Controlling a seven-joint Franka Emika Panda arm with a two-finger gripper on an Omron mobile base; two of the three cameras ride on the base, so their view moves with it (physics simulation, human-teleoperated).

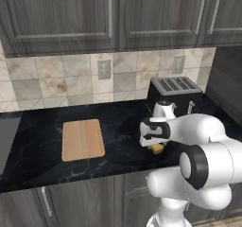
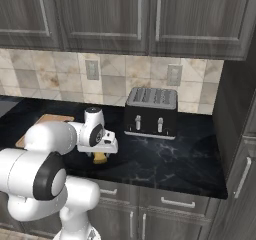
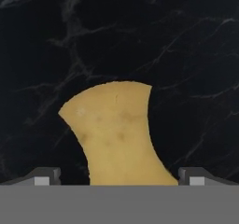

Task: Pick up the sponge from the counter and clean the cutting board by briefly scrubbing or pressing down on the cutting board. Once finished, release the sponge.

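The yellow sponge [image 3: 114,129] lies on the black counter [image 3: 186,55], straight below my hand. Its lower part runs between my two fingertips [image 3: 44,176], which stand wide apart on either side of it without touching it. My gripper [image 3: 119,178] is open. From the base views, the sponge [image 1: 157,148] [image 2: 100,158] peeks out under the white hand, near the counter's front edge. The light-tan cutting board [image 1: 82,139] lies flat on the counter [image 1: 123,126] to the left of the hand. Its corner [image 2: 47,118] shows behind the arm.
A black toaster [image 1: 175,92] [image 2: 150,111] stands at the back against the tiled wall, right of the hand. A dark tall cabinet side [image 2: 235,134] closes off the counter at the right. A grey surface edge [image 1: 5,138] sits at the far left.
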